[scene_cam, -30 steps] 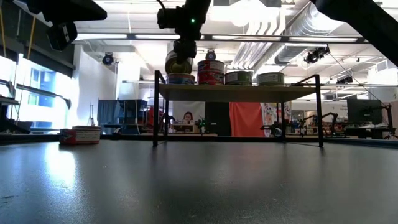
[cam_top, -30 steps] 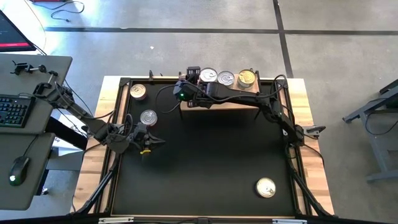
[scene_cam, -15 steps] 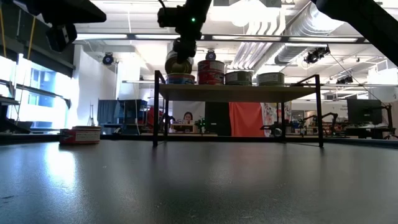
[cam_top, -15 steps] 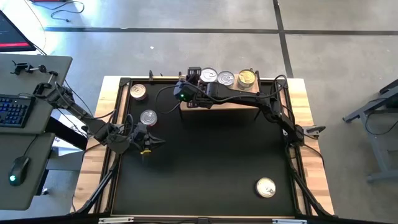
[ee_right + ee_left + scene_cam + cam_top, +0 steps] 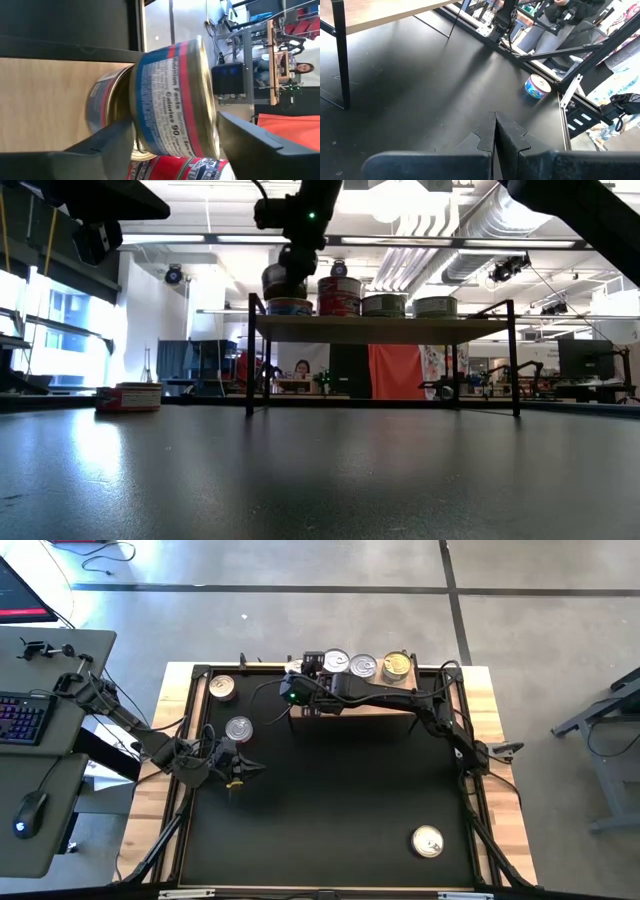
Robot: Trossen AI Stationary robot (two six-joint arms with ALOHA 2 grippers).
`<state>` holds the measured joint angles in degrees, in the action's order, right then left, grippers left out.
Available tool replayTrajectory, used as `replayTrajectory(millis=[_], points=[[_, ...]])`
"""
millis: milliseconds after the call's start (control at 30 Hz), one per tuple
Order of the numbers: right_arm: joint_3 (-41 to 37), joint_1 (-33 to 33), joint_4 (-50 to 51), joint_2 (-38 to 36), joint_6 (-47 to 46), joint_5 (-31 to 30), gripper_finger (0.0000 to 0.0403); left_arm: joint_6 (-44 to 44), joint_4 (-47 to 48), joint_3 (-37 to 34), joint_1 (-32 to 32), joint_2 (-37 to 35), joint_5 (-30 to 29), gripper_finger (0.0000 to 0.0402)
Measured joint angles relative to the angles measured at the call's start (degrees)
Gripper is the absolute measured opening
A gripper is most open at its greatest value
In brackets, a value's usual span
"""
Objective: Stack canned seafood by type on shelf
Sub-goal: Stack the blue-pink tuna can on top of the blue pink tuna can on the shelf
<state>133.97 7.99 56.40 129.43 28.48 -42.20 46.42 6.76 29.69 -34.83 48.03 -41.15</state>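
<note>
Round tin on the stack, light-brown wooden shelf (image 5: 380,328)
Right gripper (image 5: 170,137) fingers sat apart around a blue-and-red labelled tin (image 5: 172,100); left gripper (image 5: 494,131) pinched together, empty

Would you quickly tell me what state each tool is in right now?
Left tool: closed, holding nothing, low over the black table.
Right tool: fingers either side of a can at the shelf; gripped or released cannot be told.
</note>
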Motion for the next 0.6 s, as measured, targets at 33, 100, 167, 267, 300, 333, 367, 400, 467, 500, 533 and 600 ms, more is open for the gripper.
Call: replayTrajectory(millis=[33,100,167,267,300,333,367,400,467,500,533,600], points=[[0.0,0.01,0.21,0.0,-0.01,0.28,0.027,0.02,0.02,0.0,0.0,0.0,0.0,0.0],[0.0,0.0,1.33,-0.02,-0.01,0.27,0.0289,0.01,0.02,0.0,0.0,0.0,0.0,0.0],[0.0,-0.09,2.52,-0.02,-0.01,0.29,0.0302,0.02,0.02,0.0,0.0,0.0,0.0,0.0],[0.01,-0.14,3.71,-0.02,-0.01,0.14,0.031,0.0,0.05,0.0,0.0,0.0,0.0,0.0],[0.01,-0.15,4.26,-0.02,-0.01,-0.16,0.0311,0.0,0.11,0.0,0.0,0.0,0.0,0.0],[0.02,-0.21,4.8,-0.02,-0.02,-0.56,0.0311,0.0,0.21,0.0,0.0,0.0,0.0,0.0],[0.02,-0.29,5.13,-0.02,-0.04,-0.74,0.0311,-0.01,0.48,0.0,0.0,0.0,0.0,0.0],[0.02,-0.44,5.36,-0.02,-0.08,-0.78,0.0311,0.0,0.82,0.0,0.0,0.0,-0.01,0.0],[0.02,-0.58,5.49,-0.04,-0.03,-0.83,0.0312,0.01,1.33,0.0,0.0,0.0,0.0,0.0],[0.02,-0.64,5.48,-0.04,-0.12,-0.81,0.0312,0.0,1.4,0.0,0.0,0.0,0.0,0.0],[0.02,-0.66,5.51,-0.04,-0.42,-0.65,0.0312,0.0,1.41,0.0,0.0,0.0,0.0,0.0],[0.02,-0.66,5.51,-0.04,-2.7,0.76,0.0312,0.0,1.4,0.0,0.0,0.0,0.0,0.0]])
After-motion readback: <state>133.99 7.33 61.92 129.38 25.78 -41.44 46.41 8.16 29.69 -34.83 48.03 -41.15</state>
